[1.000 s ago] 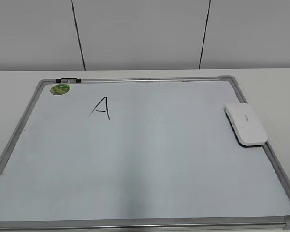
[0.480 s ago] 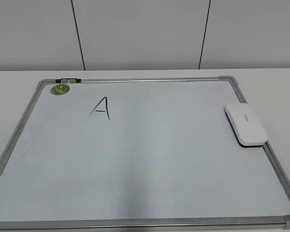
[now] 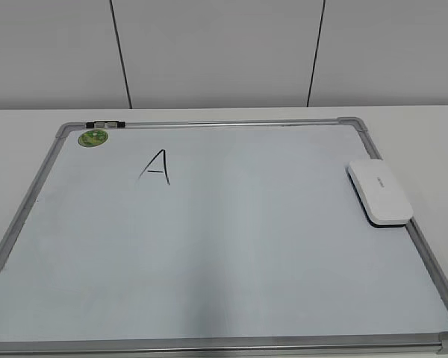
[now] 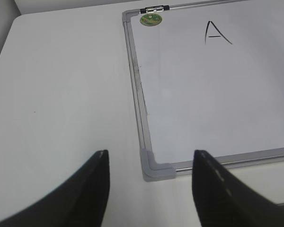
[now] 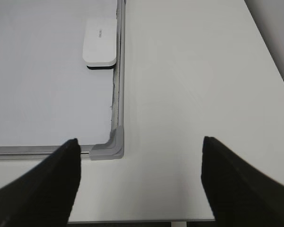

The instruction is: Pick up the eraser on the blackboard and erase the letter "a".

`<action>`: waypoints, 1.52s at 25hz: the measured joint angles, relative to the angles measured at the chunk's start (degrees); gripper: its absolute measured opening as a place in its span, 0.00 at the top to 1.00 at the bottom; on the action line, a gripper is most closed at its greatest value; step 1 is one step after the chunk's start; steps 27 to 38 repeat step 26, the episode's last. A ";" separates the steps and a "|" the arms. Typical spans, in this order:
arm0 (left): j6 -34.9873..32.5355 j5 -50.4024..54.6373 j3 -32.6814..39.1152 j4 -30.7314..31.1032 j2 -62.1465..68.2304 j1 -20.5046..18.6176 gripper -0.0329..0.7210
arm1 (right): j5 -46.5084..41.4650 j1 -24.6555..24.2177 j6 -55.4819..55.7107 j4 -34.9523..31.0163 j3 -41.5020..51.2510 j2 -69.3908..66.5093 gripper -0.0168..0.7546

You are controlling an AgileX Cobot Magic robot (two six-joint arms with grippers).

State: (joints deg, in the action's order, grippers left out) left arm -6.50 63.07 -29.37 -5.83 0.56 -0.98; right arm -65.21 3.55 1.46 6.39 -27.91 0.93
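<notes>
We see no change in the exterior view from half a second ago: the eraser (image 3: pixel 380 192) sits in the same spot and neither arm enters that view. The whiteboard (image 3: pixel 209 253) lies flat on the white table (image 3: pixel 418 134), its silver frame running close to the table's near edge. The eraser lies on the board's right side, its long edge against the right frame rail, dark underside down, small grey lettering on top. The only mark we find on the board is an angular capital letter (image 3: pixel 156 167) in black, upper left, just below and right of the green sticker (image 3: pixel 92 137); no small rounded "a" is visible. The board between letter and eraser is bare. The left gripper (image 4: pixel 149 189) hovers above the board's near left corner piece (image 4: pixel 156 168), jaws apart and holding nothing. The right gripper (image 5: pixel 139 182) hovers near the near right corner piece (image 5: pixel 109 145), jaws wide apart, empty, the eraser (image 5: pixel 100 41) well ahead of it.
</notes>
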 joint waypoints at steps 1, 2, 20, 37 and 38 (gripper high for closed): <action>0.00 0.00 0.00 0.00 0.00 0.00 0.42 | 0.00 0.00 0.00 0.00 0.00 0.00 0.22; 0.00 0.00 0.00 0.00 0.00 0.00 0.42 | 0.00 0.00 0.00 0.00 0.00 0.00 0.22; 0.05 0.08 0.00 0.00 0.00 0.00 0.44 | 0.00 0.00 0.00 0.00 0.00 0.00 0.22; 0.05 0.08 0.00 0.00 0.00 0.00 0.44 | 0.00 0.00 0.00 0.00 0.00 0.00 0.22; 0.05 0.08 0.00 0.00 0.00 0.00 0.44 | 0.00 0.00 0.00 0.00 0.00 0.00 0.22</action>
